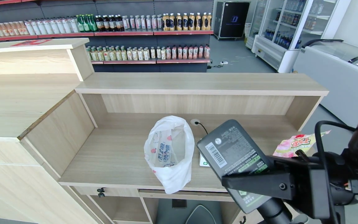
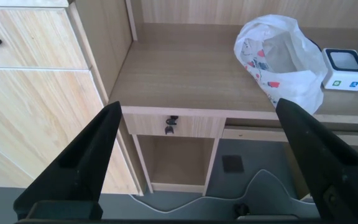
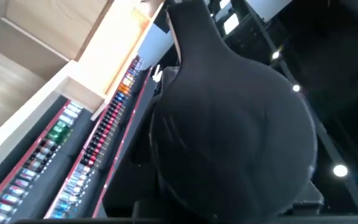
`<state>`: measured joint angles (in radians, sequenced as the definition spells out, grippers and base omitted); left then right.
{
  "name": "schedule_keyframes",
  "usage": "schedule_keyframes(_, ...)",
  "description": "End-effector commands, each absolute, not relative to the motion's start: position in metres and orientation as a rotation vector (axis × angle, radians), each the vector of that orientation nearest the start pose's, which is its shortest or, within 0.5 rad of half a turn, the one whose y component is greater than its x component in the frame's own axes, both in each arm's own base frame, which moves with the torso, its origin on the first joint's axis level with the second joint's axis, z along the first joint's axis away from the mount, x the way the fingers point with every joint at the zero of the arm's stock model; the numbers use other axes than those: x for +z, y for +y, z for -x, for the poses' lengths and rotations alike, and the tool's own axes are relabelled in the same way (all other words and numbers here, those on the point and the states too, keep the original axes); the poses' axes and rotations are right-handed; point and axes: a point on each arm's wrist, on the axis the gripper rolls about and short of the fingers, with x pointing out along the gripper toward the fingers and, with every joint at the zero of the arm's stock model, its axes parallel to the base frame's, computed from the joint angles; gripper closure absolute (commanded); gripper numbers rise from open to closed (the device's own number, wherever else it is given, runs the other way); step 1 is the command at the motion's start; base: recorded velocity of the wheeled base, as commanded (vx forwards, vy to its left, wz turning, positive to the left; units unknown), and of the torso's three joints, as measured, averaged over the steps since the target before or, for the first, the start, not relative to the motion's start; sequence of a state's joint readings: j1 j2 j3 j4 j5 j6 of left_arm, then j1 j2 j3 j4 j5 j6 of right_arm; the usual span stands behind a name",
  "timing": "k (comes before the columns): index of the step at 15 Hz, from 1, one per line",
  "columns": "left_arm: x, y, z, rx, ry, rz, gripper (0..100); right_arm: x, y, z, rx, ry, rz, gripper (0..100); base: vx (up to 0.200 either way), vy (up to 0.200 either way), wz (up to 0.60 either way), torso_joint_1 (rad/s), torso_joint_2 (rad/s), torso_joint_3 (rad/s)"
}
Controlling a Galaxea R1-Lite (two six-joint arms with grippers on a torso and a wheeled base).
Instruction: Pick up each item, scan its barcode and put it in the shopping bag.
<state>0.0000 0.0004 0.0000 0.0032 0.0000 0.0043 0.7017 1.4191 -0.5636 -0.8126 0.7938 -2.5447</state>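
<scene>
1. Currently, a dark flat packet (image 1: 228,149) is being gripped at its lower end by the right hand (image 1: 250,184), with the fingers clamped on it, and it is being held up above the right half of the tabletop (image 1: 113,152).
2. Its barcode label is being shown to the head camera, not to the scanner (image 1: 203,161), which is being partly hidden behind the packet. Scanning is therefore being judged as in hand, not done.
3. The shopping bag (image 1: 169,152) is being stood open-mouthed near the tabletop's front edge, just beside the scanner. It is probably empty, though its printed sides are being allowed to obscure the bottom.
4. A pink snack packet (image 1: 294,144) is being left lying at the tabletop's right end, well apart from the bag. It is being counted as work not yet done.
5. The left hand (image 2: 197,168) is being held off the front-left of the tabletop, with its fingers (image 2: 73,174) spread wide and nothing between them.
6. Room for movement is being limited by the upper ledge (image 1: 197,82) overhead, by the side walls and by the back panel. Bare surface is being offered left of the bag, while the scanner's side is being crowded by the bag and a cable (image 1: 202,126).
</scene>
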Motion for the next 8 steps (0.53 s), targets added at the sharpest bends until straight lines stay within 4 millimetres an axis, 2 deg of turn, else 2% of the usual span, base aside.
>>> schedule_keyframes(1, 0.075, 0.000, 0.023, 0.000, 0.003, -0.005, 0, 0.213, 0.154, -0.150, 0.589, -1.827, 1.926, 100, 0.000, 0.000, 0.00, 0.000, 0.00, 0.000)
schedule_keyframes(8, 0.075, 0.000, 0.023, 0.000, 0.003, -0.005, 0, 0.216, 0.156, -0.139, 0.518, -1.932, 1.935, 100, 0.000, 0.000, 0.00, 0.000, 0.00, 0.000)
